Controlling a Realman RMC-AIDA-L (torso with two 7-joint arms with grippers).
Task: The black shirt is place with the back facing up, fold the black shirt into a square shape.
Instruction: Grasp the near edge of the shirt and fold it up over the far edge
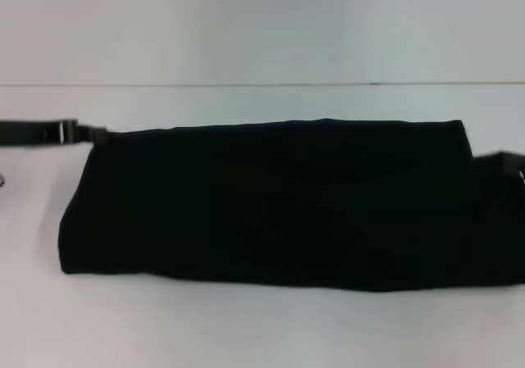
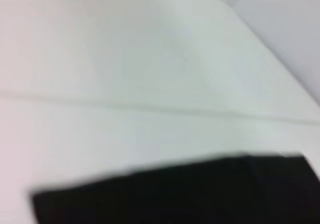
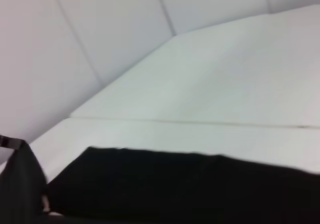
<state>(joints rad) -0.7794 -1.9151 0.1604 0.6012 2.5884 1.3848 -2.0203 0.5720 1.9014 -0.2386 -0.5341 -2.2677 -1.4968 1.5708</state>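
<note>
The black shirt [image 1: 271, 204] lies on the white table as a long folded band, stretching from the left part of the head view to its right edge. My left gripper [image 1: 94, 133] comes in from the left and meets the shirt's far left corner. At the right edge my right gripper [image 1: 504, 161] sits at the shirt's far right end, dark against the dark cloth. The left wrist view shows one straight edge of the shirt [image 2: 190, 194]. The right wrist view shows the shirt [image 3: 190, 189] with a black gripper part [image 3: 20, 184] at its end.
The white table [image 1: 246, 327] runs on in front of the shirt and behind it up to a seam line [image 1: 246, 84]. Pale wall panels [image 3: 100, 29] rise behind the table.
</note>
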